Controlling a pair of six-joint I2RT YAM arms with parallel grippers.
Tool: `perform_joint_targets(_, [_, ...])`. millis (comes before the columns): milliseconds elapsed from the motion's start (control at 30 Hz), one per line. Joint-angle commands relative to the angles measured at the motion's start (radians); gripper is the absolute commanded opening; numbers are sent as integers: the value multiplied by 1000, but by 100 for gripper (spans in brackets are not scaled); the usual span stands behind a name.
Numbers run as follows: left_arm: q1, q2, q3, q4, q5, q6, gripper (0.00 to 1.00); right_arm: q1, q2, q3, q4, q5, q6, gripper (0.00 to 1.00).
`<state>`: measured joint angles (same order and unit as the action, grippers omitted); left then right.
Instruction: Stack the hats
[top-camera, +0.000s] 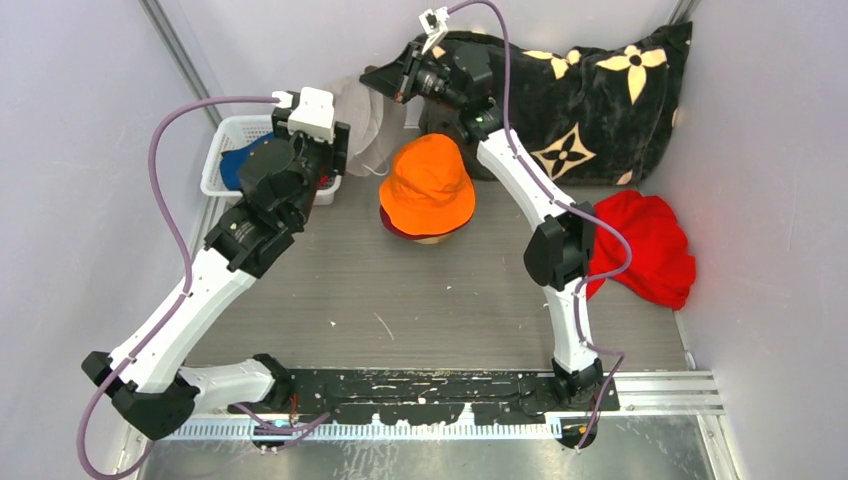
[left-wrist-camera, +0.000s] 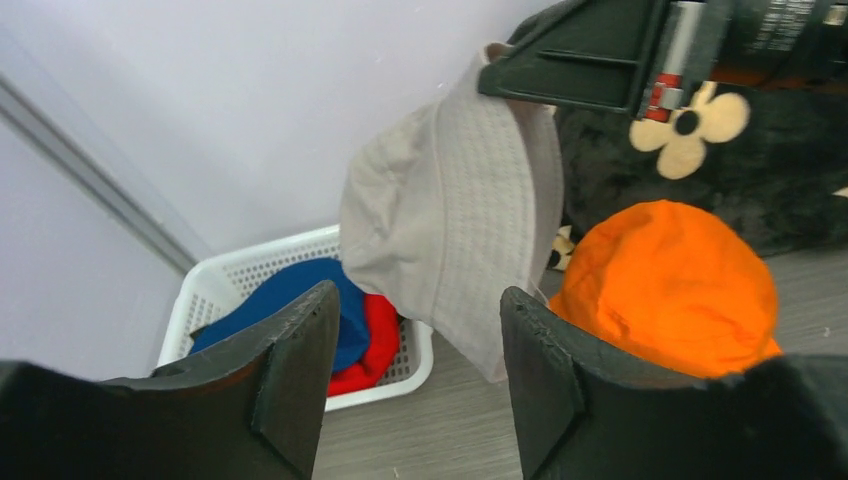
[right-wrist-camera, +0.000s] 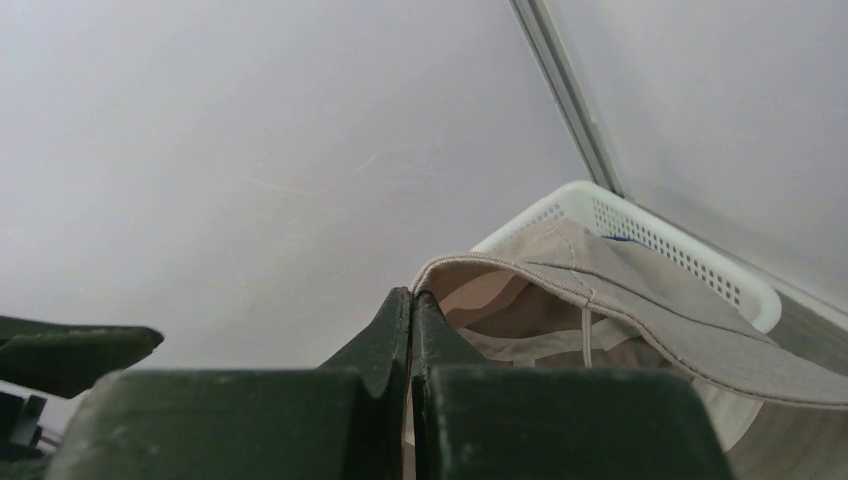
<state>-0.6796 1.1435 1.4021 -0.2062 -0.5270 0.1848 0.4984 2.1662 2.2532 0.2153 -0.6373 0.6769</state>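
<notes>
Grey tabletop (top-camera: 400, 300) below: my right gripper (right-wrist-camera: 412, 300) pinches the pale grey hat (left-wrist-camera: 450, 230) by its brim, aloft at eleven o'clock of the orange hat (top-camera: 428, 180); my left gripper (left-wrist-camera: 417, 305) stands wide, empty. Next, I judge: carry it over the orange one, lower squarely.

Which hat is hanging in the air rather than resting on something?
The pale grey hat, pinched by its brim in the shut right gripper. The orange hat sits mid-table; the blue hat and red hat lie in the white basket.
</notes>
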Motion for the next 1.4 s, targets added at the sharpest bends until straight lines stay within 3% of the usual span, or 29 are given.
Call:
perform_joint_targets(0, [71,21,48,-26,-11,-90,62,8,-63,-10,91,-33,7,1])
perform_joint_targets(467, [130,119,71,-43,68,-188,62,-66,-454,-558,111,19,-104,1])
perform_joint_targets(633, [130,165,75,-46,93,-212,62,-111,-554,-672,50,34,-138,1])
perform_joint_targets(1100, [130,216,89,-20,97,-200,62,-245,-720,-1036,34,83,-139,1])
perform_joint_targets(1367, [130,241,91,-19,104,-202,62,-327,-730,-1126,37,97,-130,1])
